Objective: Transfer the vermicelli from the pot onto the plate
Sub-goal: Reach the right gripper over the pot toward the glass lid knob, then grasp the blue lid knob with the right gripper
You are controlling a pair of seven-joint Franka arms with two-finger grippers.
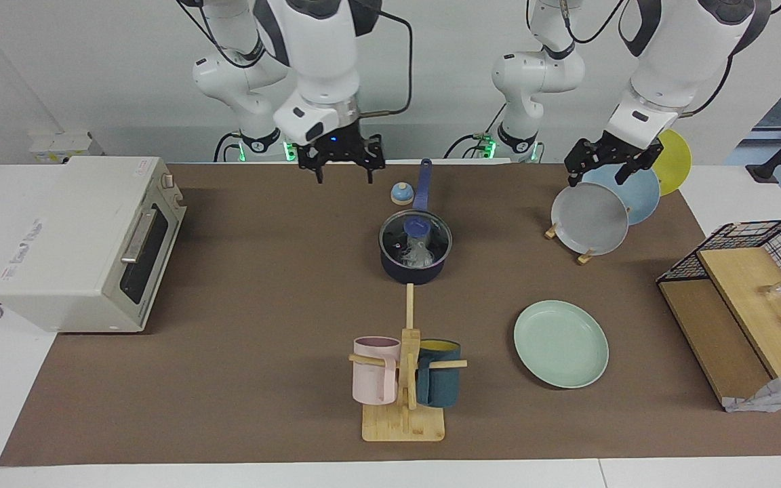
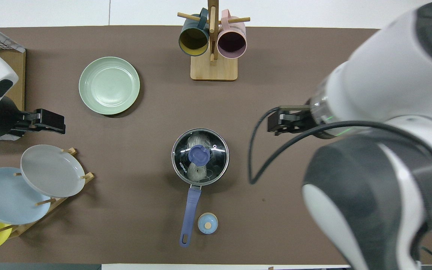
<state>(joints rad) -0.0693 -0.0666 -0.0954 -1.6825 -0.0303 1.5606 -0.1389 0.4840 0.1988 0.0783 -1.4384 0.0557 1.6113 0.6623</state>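
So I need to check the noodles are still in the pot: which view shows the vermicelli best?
The overhead view: it looks straight down through the glass lid, so the vermicelli shows as whitish strands around the blue knob inside the pot. The facing view shows only a pale clump through the lid, seen at a slant.

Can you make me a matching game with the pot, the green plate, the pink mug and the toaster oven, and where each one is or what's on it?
Things:
1. pot
2. green plate
3. pink mug
4. toaster oven

States:
A. hangs on a wooden rack
B. has a glass lid on it
C. stands at the right arm's end of the table
D. lies flat with nothing on it

Pairs: 1-B, 2-D, 3-A, 4-C
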